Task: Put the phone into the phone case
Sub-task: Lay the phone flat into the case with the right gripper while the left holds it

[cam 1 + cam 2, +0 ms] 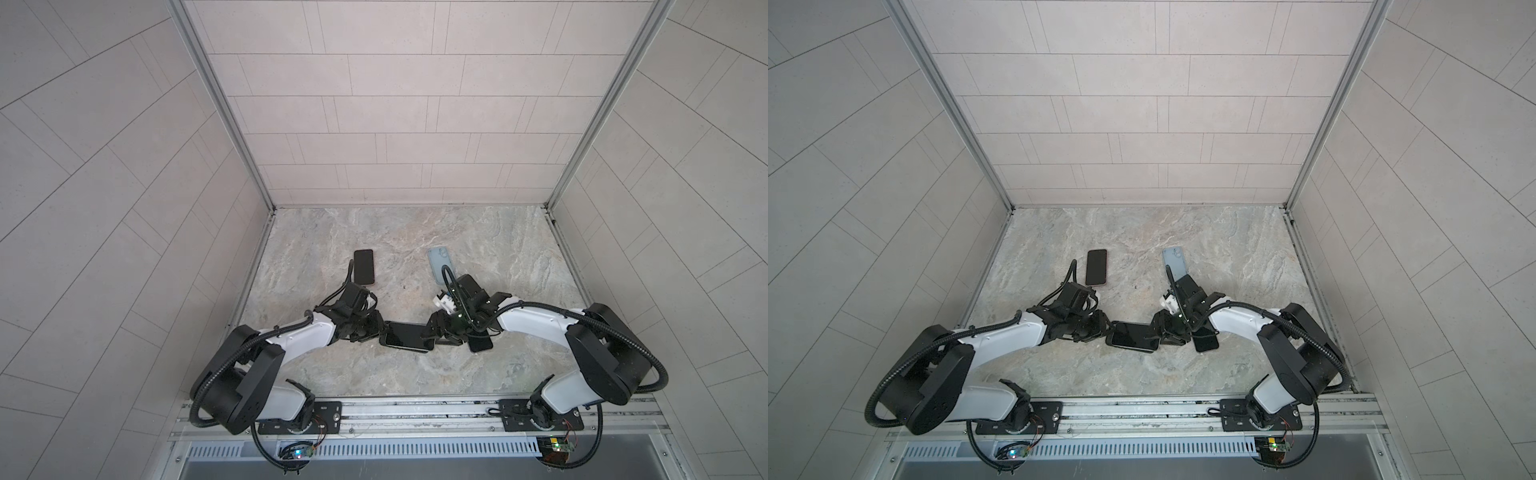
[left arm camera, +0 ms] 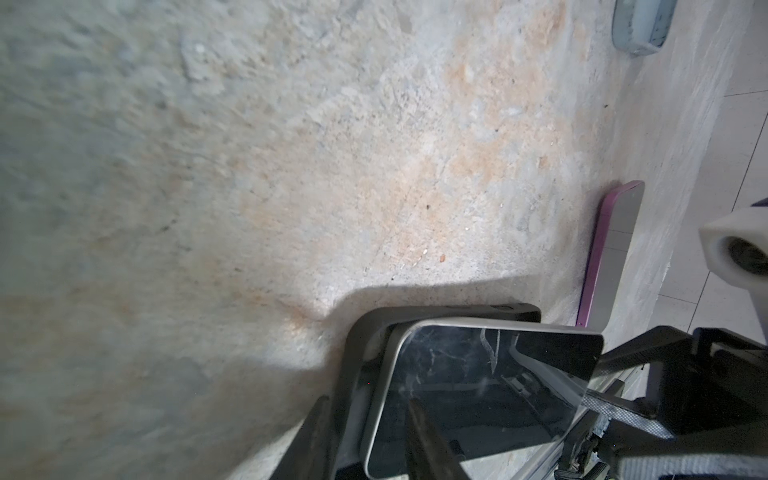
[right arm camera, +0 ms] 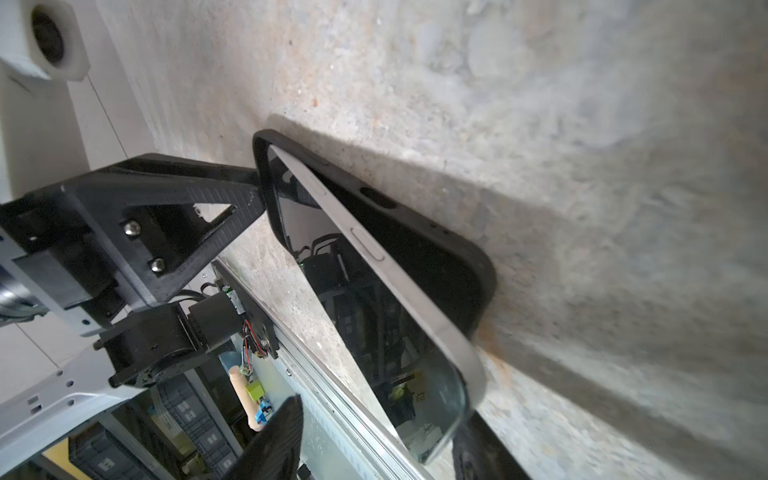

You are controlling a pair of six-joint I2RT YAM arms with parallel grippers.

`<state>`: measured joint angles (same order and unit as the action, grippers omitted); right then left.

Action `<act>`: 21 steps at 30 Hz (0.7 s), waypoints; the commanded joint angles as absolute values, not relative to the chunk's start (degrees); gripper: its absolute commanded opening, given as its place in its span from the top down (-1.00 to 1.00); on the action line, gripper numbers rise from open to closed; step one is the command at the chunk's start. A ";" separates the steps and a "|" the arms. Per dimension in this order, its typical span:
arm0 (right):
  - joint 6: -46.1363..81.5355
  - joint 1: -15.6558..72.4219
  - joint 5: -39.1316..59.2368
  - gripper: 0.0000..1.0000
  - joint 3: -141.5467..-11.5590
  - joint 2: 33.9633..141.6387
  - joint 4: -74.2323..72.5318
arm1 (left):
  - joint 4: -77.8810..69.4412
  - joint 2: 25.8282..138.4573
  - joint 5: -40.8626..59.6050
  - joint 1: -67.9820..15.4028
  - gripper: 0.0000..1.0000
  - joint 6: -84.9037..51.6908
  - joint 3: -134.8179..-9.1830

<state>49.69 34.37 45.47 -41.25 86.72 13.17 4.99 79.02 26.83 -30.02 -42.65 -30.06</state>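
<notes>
Farthest left on the veined, stone-patterned tabletop (image 1: pixel 395 232) lies a slim purple-rimmed phone (image 1: pixel 364 266), flat and well apart from my work; I judge it a spare. Next is my left gripper (image 1: pixel 379 332), clamped on one short end of the matte black phone case (image 3: pixel 449 266). One finger sits outside the wall and the other over the glass, which I take to be anchoring the case against sliding on the smooth top. The case looks rubbery, with rounded corners and button cut-outs along its side. In it sits the silver-framed phone (image 3: pixel 374 332), glossy dark glass up, only half home. The end at my left gripper appears tucked under the lip, while the end toward my right arm rides up proud of the wall. There my right gripper (image 1: pixel 432 333) has its jaws parted, straddling the raised end without pinching it. I think it is placed to press that end down. Beyond it a pale blue case (image 1: pixel 439 266), soft-looking and round-cornered, lies flat farther back. A third, dark-glass phone (image 1: pixel 481 345) lies partly beneath my right wrist.
</notes>
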 commanded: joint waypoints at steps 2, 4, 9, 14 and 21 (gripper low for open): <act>47.63 35.22 42.92 -0.13 -41.93 84.99 16.00 | 4.77 77.53 27.25 -29.86 0.28 -43.23 -29.46; 47.72 35.58 42.34 -0.12 -41.99 84.82 15.91 | 4.80 77.40 27.33 -29.95 0.28 -43.25 -29.44; 47.58 36.21 40.59 -0.07 -42.42 84.60 16.98 | 4.84 76.46 27.32 -29.92 0.29 -43.63 -29.21; 47.41 37.32 38.47 -0.05 -42.93 84.81 18.09 | 4.82 76.76 27.64 -29.87 0.28 -43.59 -29.36; 46.21 38.97 33.56 0.03 -44.52 83.83 22.06 | 4.84 76.81 27.69 -29.94 0.29 -43.51 -29.44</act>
